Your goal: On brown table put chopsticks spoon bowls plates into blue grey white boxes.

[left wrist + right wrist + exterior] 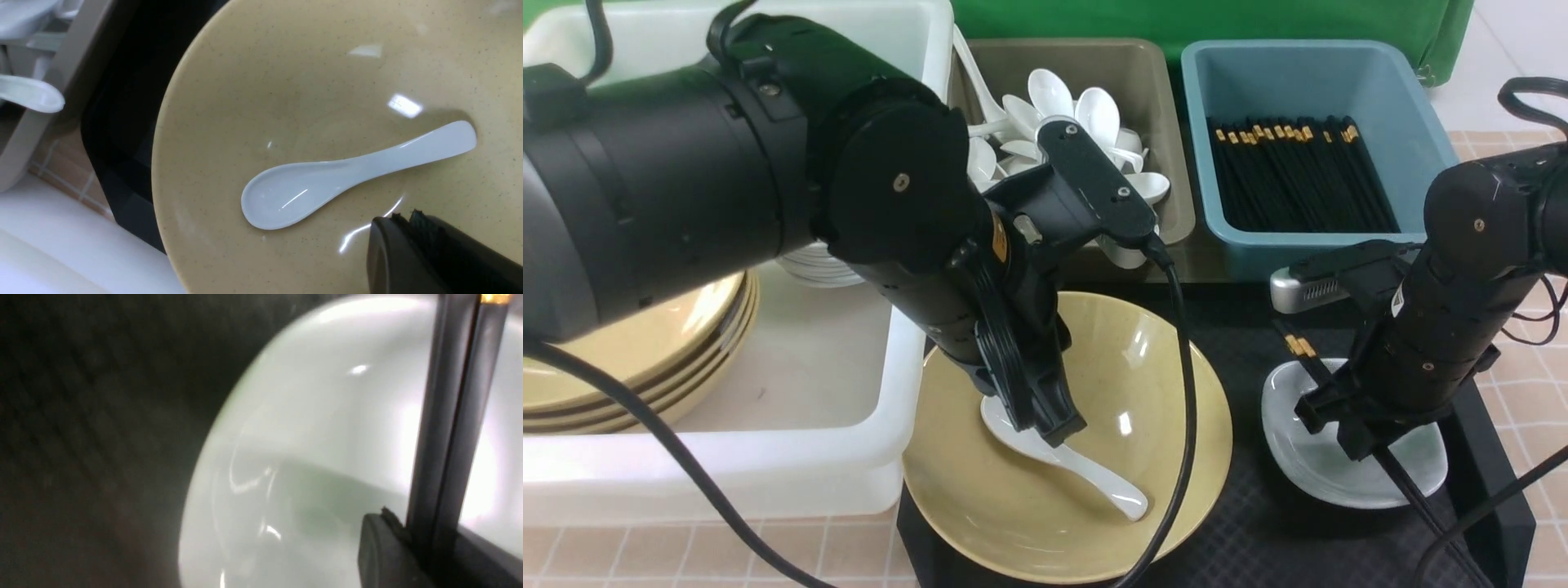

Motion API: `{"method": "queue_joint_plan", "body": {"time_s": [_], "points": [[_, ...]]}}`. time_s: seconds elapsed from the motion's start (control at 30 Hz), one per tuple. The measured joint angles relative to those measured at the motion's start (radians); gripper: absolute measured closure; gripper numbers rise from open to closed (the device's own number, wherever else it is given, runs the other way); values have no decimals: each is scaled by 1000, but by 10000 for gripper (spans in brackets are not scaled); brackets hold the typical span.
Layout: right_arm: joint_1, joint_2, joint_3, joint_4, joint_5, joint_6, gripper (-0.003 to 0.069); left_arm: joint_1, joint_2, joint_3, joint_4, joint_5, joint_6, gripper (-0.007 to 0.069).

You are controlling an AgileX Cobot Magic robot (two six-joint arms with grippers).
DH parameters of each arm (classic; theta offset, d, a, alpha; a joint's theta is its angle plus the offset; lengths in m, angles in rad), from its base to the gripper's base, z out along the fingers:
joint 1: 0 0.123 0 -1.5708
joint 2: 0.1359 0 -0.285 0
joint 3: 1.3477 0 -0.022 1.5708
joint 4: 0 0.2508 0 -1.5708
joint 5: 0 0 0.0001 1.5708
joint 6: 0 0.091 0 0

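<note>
Tan and speckled, your wide bowl [980,506] sat on the black mat [1241,523] beside a smaller glossy white dish [1307,465]. A white spoon [1094,478] lay in the bowl, close by your closed, empty left end effector [1058,429]. Your right end effector [1364,445] gripped black, gold-tipped chopsticks [1303,349] over the dish.

A glossy, speckled glaze is shown by the tan bowl [1143,367]; the white spoon [1094,474] is seen smooth and shiny; the black mat [1250,523], matt and textured.
</note>
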Motion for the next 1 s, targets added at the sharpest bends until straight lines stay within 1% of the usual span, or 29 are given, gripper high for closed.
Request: {"method": "queue_joint_plan", "body": {"time_s": [0.1,0.23,0.27,0.33,0.43,0.5,0.6,0.63,0.67,0.7,0.77,0.83,0.93,1.0], "points": [[23,-57,-16,1,42,-32,507,5,0,2,-1,-39,-33,623],[32,-125,-112,1,64,-76,507,54,19,-3,-40,-159,-76,623],[30,-125,-120,1,64,-76,507,58,22,-3,-43,-159,-77,623],[12,-126,-222,-7,67,-96,507,104,63,-42,-82,-201,-77,623],[-42,-77,-394,-16,62,-104,507,166,153,-154,-131,-220,-64,623],[-61,-45,-466,-19,58,-104,507,179,179,-204,-143,-227,-47,623],[-122,76,-673,-26,-3,-90,507,189,251,-346,-165,-293,13,623],[-125,83,-673,-27,-9,-90,507,189,254,-353,-165,-293,15,623],[-148,142,-762,-27,-74,-60,507,189,274,-396,-176,-354,41,623],[-150,157,-771,-28,-82,-55,507,189,276,-404,-178,-362,46,623],[-169,236,-863,-34,-178,-10,507,189,288,-429,-190,-460,66,623],[-181,318,-922,-34,-243,9,507,189,290,-433,-195,-501,68,623],[-185,392,-963,-34,-282,3,507,189,291,-433,-196,-490,70,623],[-189,444,-977,-27,-287,2,484,189,291,-433,-196,-460,68,623]]}}
